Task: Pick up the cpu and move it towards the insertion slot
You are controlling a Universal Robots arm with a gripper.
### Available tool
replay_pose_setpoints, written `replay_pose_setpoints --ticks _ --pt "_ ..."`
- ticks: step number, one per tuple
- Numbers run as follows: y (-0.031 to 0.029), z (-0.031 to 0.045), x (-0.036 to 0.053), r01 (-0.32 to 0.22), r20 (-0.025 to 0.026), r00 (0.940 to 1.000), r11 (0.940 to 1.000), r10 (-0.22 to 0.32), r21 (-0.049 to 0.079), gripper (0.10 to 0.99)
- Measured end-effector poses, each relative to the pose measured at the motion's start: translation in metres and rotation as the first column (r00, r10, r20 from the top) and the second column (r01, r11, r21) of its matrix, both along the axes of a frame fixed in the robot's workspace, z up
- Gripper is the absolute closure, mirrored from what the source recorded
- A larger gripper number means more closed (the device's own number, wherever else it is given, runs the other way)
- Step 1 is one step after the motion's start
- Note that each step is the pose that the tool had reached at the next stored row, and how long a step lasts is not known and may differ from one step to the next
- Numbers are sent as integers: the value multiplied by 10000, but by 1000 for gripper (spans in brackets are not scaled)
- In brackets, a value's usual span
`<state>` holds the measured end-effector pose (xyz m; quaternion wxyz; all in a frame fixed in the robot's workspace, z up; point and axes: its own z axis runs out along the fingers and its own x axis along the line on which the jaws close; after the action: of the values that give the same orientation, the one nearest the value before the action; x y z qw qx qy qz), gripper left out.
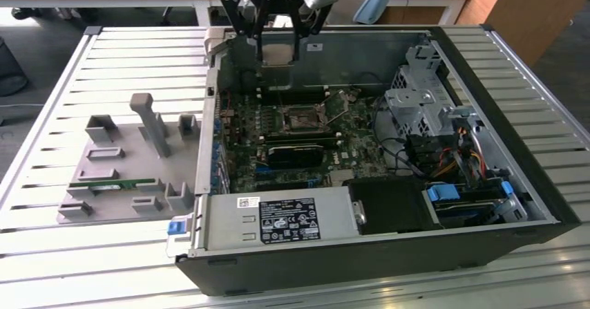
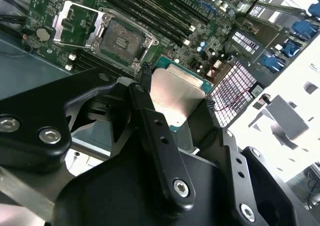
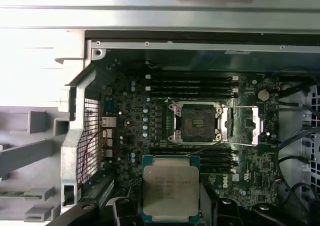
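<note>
The open computer case (image 1: 516, 136) is seen lying on the slatted table (image 1: 55, 88), with the motherboard (image 3: 125, 111) exposed inside it. The gripper (image 2: 175, 99) is held above the case's far wall, its fingers (image 2: 145, 79) clenched on opposite edges of the cpu (image 3: 171, 188), which is carried flat between them, clear of the board. The insertion slot (image 3: 196, 122) lies just beyond the fingertips and below, its frame open, with free air between chip and socket.
</note>
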<state>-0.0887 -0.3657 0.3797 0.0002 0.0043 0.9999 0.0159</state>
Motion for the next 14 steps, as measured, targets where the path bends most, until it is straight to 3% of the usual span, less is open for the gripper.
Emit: replay_pose_setpoints --ticks 14 --pt "125 -2 125 -1 0 10000 10000 1 1 545"
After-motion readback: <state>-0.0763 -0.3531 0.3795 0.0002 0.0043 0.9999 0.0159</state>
